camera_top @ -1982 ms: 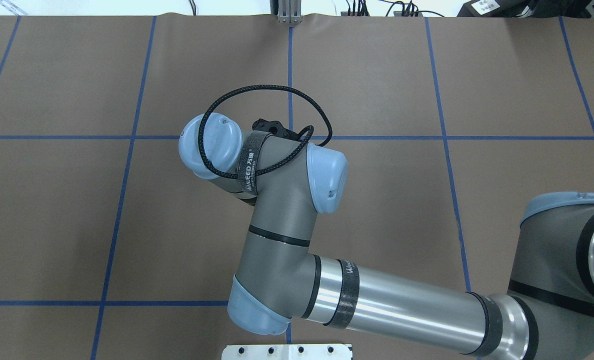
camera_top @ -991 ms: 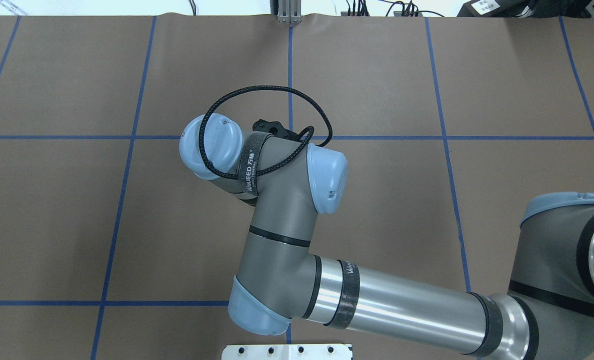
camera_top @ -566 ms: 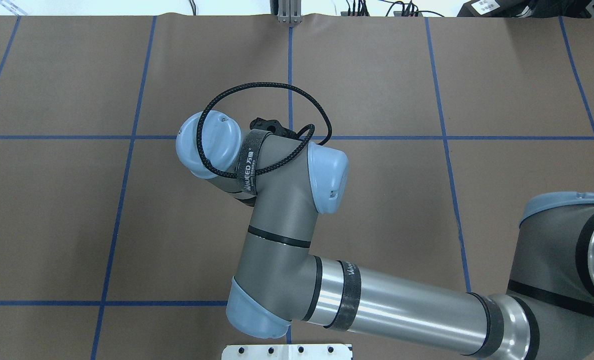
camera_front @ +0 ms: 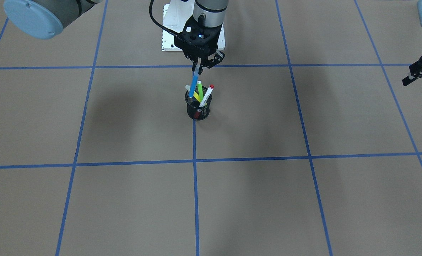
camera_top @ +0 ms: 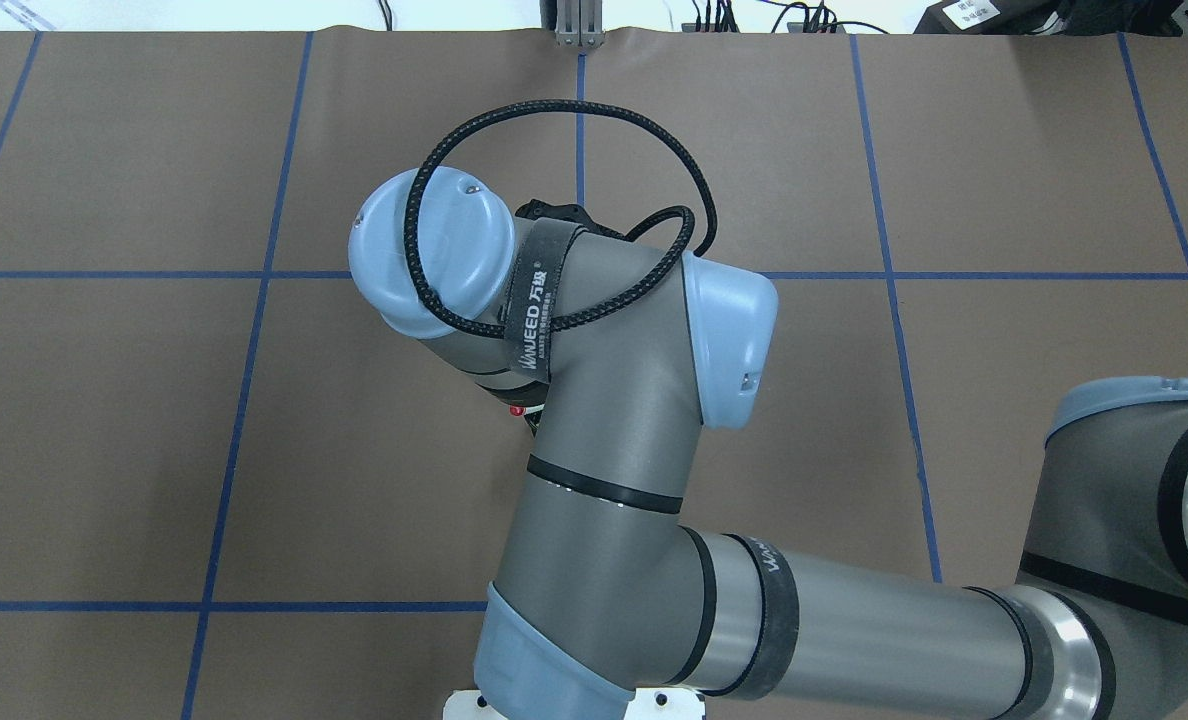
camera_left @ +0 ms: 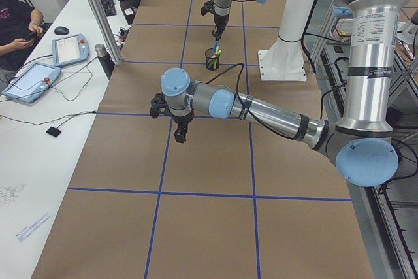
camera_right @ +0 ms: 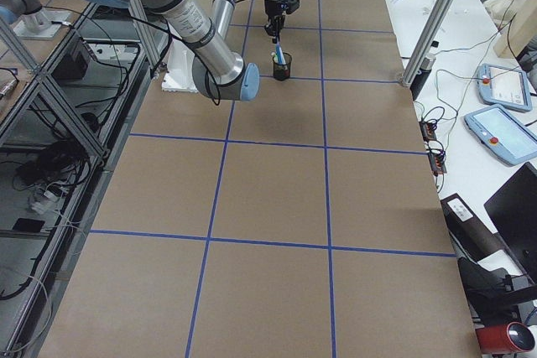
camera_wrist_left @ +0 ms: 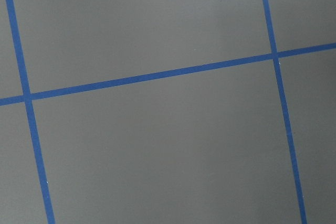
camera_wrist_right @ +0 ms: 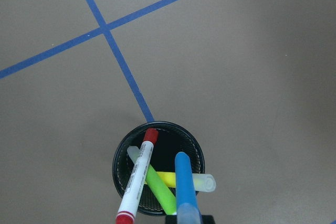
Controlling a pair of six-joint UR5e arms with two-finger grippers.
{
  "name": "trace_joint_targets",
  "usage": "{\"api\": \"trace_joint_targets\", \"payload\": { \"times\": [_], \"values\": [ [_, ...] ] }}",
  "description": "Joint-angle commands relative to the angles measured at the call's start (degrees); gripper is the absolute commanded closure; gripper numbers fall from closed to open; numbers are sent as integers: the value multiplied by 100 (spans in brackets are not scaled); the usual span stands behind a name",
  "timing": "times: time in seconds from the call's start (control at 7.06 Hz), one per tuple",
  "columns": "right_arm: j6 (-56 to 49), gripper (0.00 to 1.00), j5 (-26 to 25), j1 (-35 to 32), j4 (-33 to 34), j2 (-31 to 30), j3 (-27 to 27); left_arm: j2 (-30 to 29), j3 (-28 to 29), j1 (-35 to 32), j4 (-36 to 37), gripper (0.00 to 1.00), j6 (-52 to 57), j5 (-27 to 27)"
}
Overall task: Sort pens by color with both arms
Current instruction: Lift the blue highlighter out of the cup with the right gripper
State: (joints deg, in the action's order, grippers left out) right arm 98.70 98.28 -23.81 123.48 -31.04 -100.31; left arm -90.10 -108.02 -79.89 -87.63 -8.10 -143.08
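A black mesh cup [camera_front: 198,109] stands on a blue tape line at the table's middle. It holds a green highlighter [camera_front: 200,90], a yellow highlighter [camera_front: 195,96] and a white pen with a red cap [camera_front: 207,93]. My right gripper [camera_front: 198,69] is above the cup, shut on the top of the blue pen [camera_front: 193,85], whose lower end is still inside the rim. The right wrist view shows the blue pen [camera_wrist_right: 185,182], red-capped pen [camera_wrist_right: 137,179], green highlighter [camera_wrist_right: 160,187] and yellow highlighter [camera_wrist_right: 194,180] in the cup [camera_wrist_right: 118,153]. My left gripper [camera_front: 420,84] hangs open and empty, far off to the side.
Brown table cover with a grid of blue tape lines [camera_front: 194,160]. The white pedestal base [camera_front: 168,32] stands behind the cup. In the overhead view the right arm [camera_top: 604,400] hides the cup and gripper. An operator's bench with tablets [camera_left: 32,80] lies beyond the table edge.
In the overhead view the right arm's wrist has risen and looms larger, its cable loop shifting up. A bit of the red cap now shows under the arm.
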Motion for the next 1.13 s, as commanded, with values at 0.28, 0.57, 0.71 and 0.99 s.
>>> {"api": "trace_joint_targets", "payload": {
  "times": [0.28, 0.57, 0.71, 0.99],
  "values": [
    [-586, 93, -273, -491, -25, 46, -410, 2, 0, 18, 0, 1, -7, 0],
    [-1200, 95, -888, -702, -986, -233, -324, 2, 0, 35, 0, 1, -7, 0],
    [-1360, 95, -1055, -738, -1732, -549, -132, 2, 9, 44, 0, 1, -7, -9],
    [-1920, 95, -1294, -869, -2677, -613, 623, 10, 9, 44, 0, 1, -7, -9]
  ]
}}
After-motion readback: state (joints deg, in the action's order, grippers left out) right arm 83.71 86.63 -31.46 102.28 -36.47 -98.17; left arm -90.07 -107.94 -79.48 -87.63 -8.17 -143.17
